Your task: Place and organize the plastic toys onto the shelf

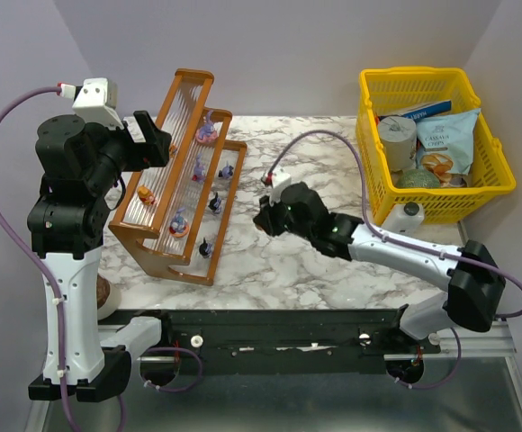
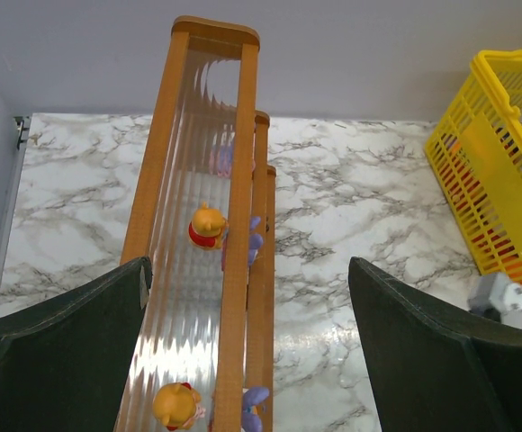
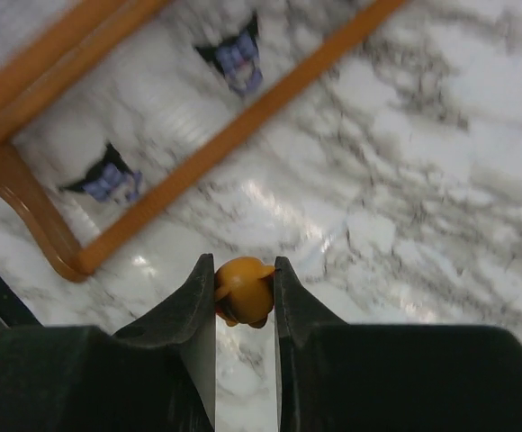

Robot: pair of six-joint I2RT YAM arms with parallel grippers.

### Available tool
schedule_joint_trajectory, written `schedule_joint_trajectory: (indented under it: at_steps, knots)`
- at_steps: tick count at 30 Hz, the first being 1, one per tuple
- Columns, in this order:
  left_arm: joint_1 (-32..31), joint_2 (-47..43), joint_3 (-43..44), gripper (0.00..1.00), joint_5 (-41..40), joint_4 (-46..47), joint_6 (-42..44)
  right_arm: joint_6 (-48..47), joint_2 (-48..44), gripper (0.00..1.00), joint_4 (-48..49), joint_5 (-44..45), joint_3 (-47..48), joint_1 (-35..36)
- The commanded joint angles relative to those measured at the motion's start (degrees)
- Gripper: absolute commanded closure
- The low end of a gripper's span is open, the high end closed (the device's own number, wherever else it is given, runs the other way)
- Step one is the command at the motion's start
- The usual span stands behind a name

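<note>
The shelf [image 1: 194, 76], an orange-brown stepped rack with clear ribbed tiers, stands at the left of the marble table. It carries purple toys [image 1: 206, 132], dark toys [image 1: 215, 203] and two orange toys [image 1: 146, 194]. My left gripper [image 1: 157, 139] hangs open and empty above the shelf's top tier. In the left wrist view, the shelf [image 2: 234, 297] runs between my open fingers [image 2: 63, 342], with two orange toys [image 2: 207, 227] on it. My right gripper [image 1: 263, 219] is shut on an orange toy [image 3: 243, 290], held above the table just right of the shelf's lowest tier [image 3: 243, 130].
A yellow mesh basket [image 1: 436, 193] with snack packets and a can stands at the back right. A white bottle with black cap [image 1: 405, 216] lies in front of it. The basket shows at the right edge of the left wrist view, above part of my right arm.
</note>
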Motion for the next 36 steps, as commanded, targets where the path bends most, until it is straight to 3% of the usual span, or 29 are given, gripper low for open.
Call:
schedule_joint_trajectory:
  at_steps: [1,10,17,25,36]
  knots:
    - [0.0,0.6,1.3,0.01,-0.7,1.1,1.2,-9.6,1.0,0.96,-4.8,-3.4,14.7,-2.0]
    - [0.0,6.3,6.4,0.01,-4.9,0.8,1.1,-19.5,18.1,0.97,-11.8,-13.8,51.6,-6.3]
    - [0.0,9.7,7.1,0.01,-9.3,2.0,-1.0,-23.6,32.3,0.96,-11.2,-18.7,71.3,-7.4]
    - [0.2,13.7,9.2,0.01,-15.2,2.8,-2.9,-25.1,40.9,0.93,-4.3,-21.6,78.6,-7.5]
    - [0.4,16.8,9.1,0.01,-15.2,5.1,-4.3,-24.0,48.4,0.93,0.7,-23.1,84.2,-6.8]
